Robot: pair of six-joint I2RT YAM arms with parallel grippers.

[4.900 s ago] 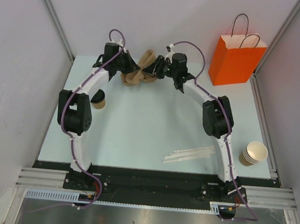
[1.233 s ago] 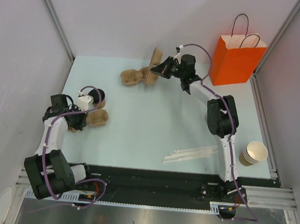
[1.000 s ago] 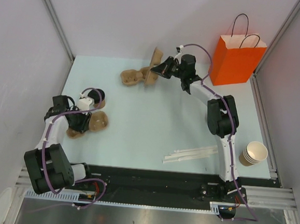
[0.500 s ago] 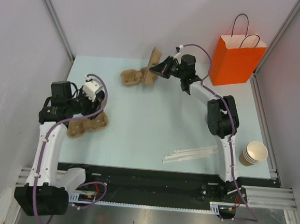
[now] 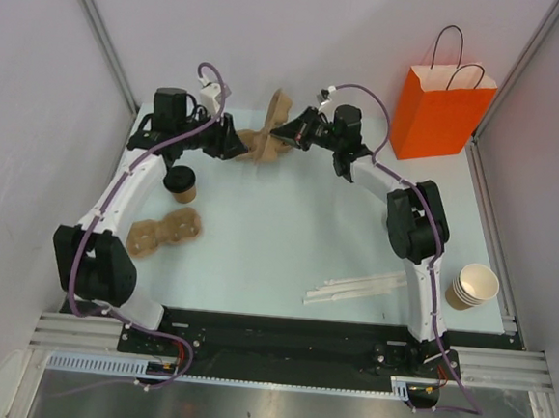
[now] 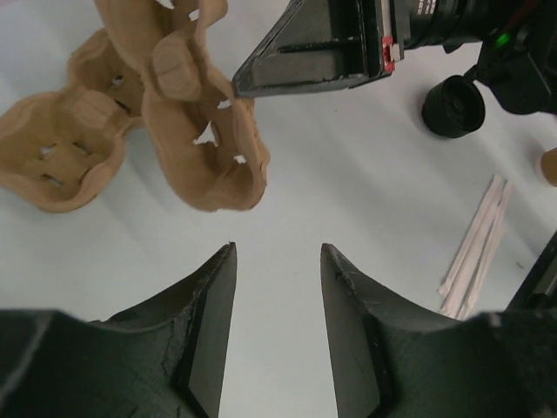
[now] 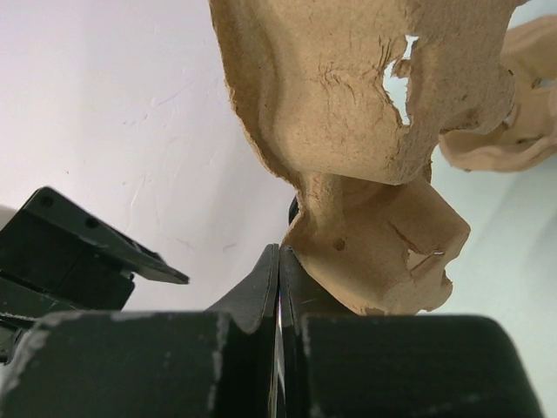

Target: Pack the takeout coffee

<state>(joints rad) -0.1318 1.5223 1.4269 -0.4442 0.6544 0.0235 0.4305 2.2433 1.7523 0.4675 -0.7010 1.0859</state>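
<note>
Cardboard cup carrier [image 6: 196,148] is pinched in the closed right claw [image 7: 278,257]; left claw [image 6: 277,252] stands open, empty, near it.

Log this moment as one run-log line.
left fingers: open, empty | right fingers: shut on brown moulded-pulp cup carrier | tan paper coffee cup with black lid: on table, ungripped | orange paper bag: upright, far right
</note>
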